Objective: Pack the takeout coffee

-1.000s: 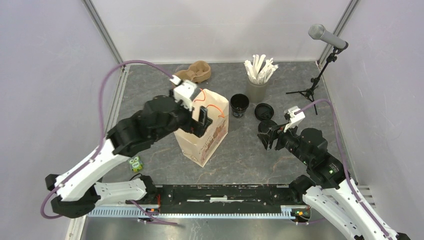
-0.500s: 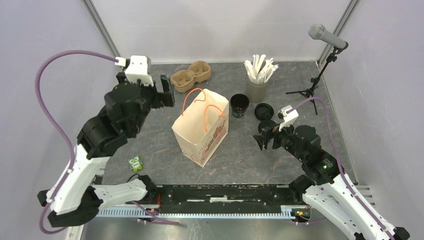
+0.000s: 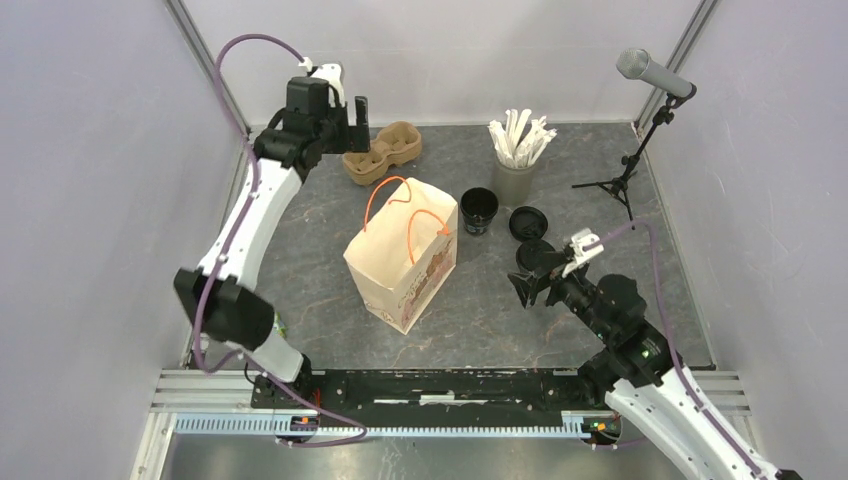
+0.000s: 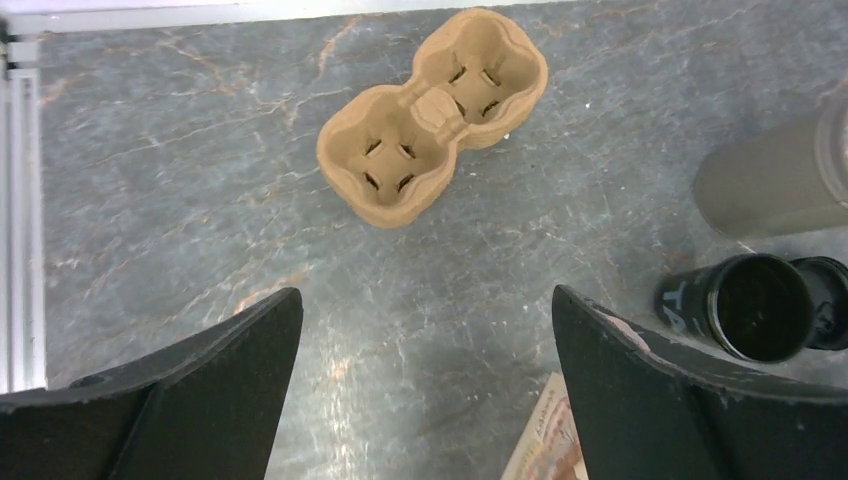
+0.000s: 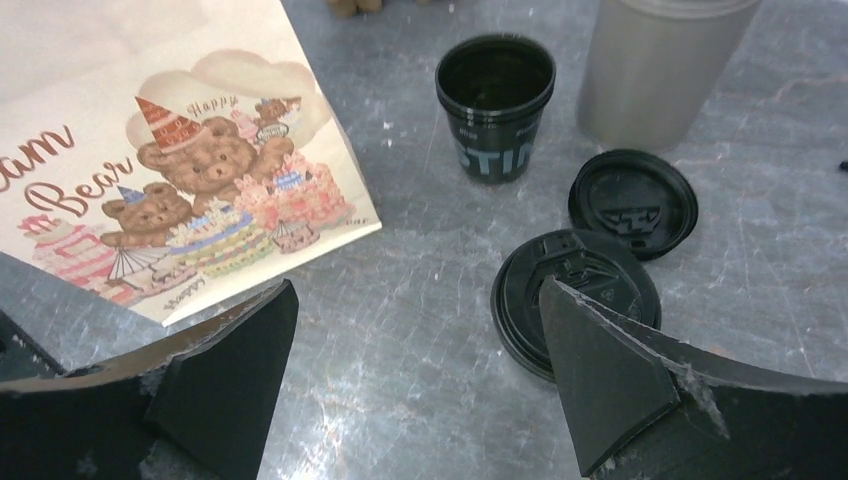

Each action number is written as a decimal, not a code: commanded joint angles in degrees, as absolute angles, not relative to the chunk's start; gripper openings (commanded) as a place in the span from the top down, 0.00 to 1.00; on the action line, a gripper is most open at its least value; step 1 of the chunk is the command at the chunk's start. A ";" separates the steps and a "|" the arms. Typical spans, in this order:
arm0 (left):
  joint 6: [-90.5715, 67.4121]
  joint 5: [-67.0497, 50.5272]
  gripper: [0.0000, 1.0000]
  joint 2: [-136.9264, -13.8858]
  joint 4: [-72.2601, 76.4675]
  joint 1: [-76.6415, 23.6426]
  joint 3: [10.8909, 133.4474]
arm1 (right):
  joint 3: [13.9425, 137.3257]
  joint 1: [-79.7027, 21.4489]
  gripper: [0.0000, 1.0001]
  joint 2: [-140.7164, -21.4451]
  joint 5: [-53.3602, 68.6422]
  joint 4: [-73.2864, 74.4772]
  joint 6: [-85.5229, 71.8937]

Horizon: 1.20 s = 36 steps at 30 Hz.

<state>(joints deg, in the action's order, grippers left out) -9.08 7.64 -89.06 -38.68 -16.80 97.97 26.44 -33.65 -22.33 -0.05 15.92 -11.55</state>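
Nearest the bases, right side: right gripper [image 5: 417, 300] hangs low over the table [image 5: 420, 400], fingers wide apart and holding nothing. Just ahead of it stands the coffee [image 5: 575, 290], seen from above so that only its black lid shows. It lies off the midline of the gap, in front of the finger at the right of the wrist view.

Judged step: the reach to grasp this cup. To do it well, slide sideways until the lid sits midway between the fingers. Then drop below the lid's rim and close lightly on the paper wall, since such a wall would likely buckle and a pinch on the lid could pop it off. Keep it upright on the lift.

Just beyond, a loose lid [image 5: 632, 203] lies flat, just beside the coffee; whether they touch cannot be told. An open cup [image 5: 495, 105] stands a little farther off, and the stick cup [image 5: 665, 70] farther still. A wide sweep could knock any of these.

Mid-table, the bag [image 3: 400, 265] stands upright with its handles up, the likely destination. Far left, left gripper [image 4: 425, 300] hovers above the carrier [image 4: 430, 115], fingers spread and empty, well apart from the coffee.
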 commanded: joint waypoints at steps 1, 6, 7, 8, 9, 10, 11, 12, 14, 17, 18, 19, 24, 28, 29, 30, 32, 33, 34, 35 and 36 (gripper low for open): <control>-0.55 -2.18 0.00 -96.93 -32.55 -15.03 105.20 | 21.96 -33.84 0.02 -15.71 -2.59 2.51 -10.00; 12.15 -7.39 0.01 -105.21 -28.68 -15.03 106.95 | 24.65 -33.84 0.02 -18.61 -11.01 6.86 -17.73; 12.61 -8.37 0.00 -106.66 -29.40 -14.99 108.54 | 27.09 -33.80 0.02 -20.66 -11.16 9.64 -18.46; 13.53 -9.94 0.00 -108.82 -30.90 -14.92 110.56 | 29.15 -33.85 0.02 -22.58 -11.73 13.76 -18.89; 14.24 -10.52 0.02 -110.77 -32.67 -14.77 113.00 | 31.53 -33.85 0.02 -24.93 -12.13 18.09 -19.49; 14.80 -10.23 0.04 -113.28 -34.10 -14.68 115.36 | 33.20 -33.84 0.02 -26.70 -12.00 21.32 -19.45; 15.42 -10.44 0.06 -116.07 -36.00 -14.51 117.39 | 34.99 -33.84 0.02 -28.63 -11.86 24.87 -19.67; 16.20 -11.19 0.07 -118.14 -37.52 -14.14 119.58 | 36.60 -33.84 0.02 -29.95 -11.82 27.63 -20.14; 17.05 -12.26 0.09 -121.99 -38.52 -13.42 122.10 | 39.45 -33.84 0.02 -31.79 -11.08 31.20 -21.10; 16.47 -17.41 0.13 -126.04 -35.15 -11.52 123.24 | 42.70 -33.84 0.02 -33.86 -11.96 34.59 -22.43; 16.14 -19.25 0.14 -127.26 -33.74 -11.00 123.35 | 43.45 -33.84 0.02 -34.60 -12.49 35.30 -22.68; 16.22 -20.47 0.16 -128.58 -32.56 -10.66 123.62 | 44.19 -33.84 0.02 -35.41 -12.94 36.15 -23.09; 17.20 -23.48 0.28 -132.72 -31.31 -9.68 126.44 | 47.13 -33.84 0.06 -39.41 -12.69 39.82 -26.67; 16.98 -26.85 0.31 -133.88 -29.13 -8.33 126.92 | 47.64 -33.84 0.08 -40.67 -11.73 39.47 -29.78; 17.20 -27.45 0.32 -134.50 -29.14 -7.98 127.73 | 47.65 -33.84 0.08 -40.73 -12.09 39.12 -30.15; 17.22 -28.03 0.33 -135.01 -29.48 -7.71 128.84 | 47.55 -33.84 0.08 -40.77 -12.59 38.82 -30.38; 17.29 -29.61 0.36 -136.03 -29.88 -7.07 130.88 | 47.46 -33.84 0.08 -40.86 -13.80 38.29 -30.58; 17.15 -30.44 0.37 -136.40 -29.88 -6.80 131.63 | 47.46 -33.84 0.08 -41.07 -14.27 38.21 -30.75; 17.04 -30.82 0.38 -136.66 -29.88 -6.56 132.08 | 47.55 -33.84 0.08 -41.30 -14.60 38.22 -30.89; 16.92 -31.15 0.39 -136.85 -29.89 -6.40 132.39 | 47.63 -33.84 0.08 -41.53 -14.61 38.05 -30.94; 16.92 -31.48 0.40 -137.11 -29.88 -6.29 132.60 | 47.84 -33.84 0.08 -42.05 -14.63 38.03 -30.94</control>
<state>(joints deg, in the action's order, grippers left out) 14.90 -26.81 -136.18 -32.36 -7.29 128.84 45.30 -33.65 -41.25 -12.64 38.81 -29.12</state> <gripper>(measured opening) 0.618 0.919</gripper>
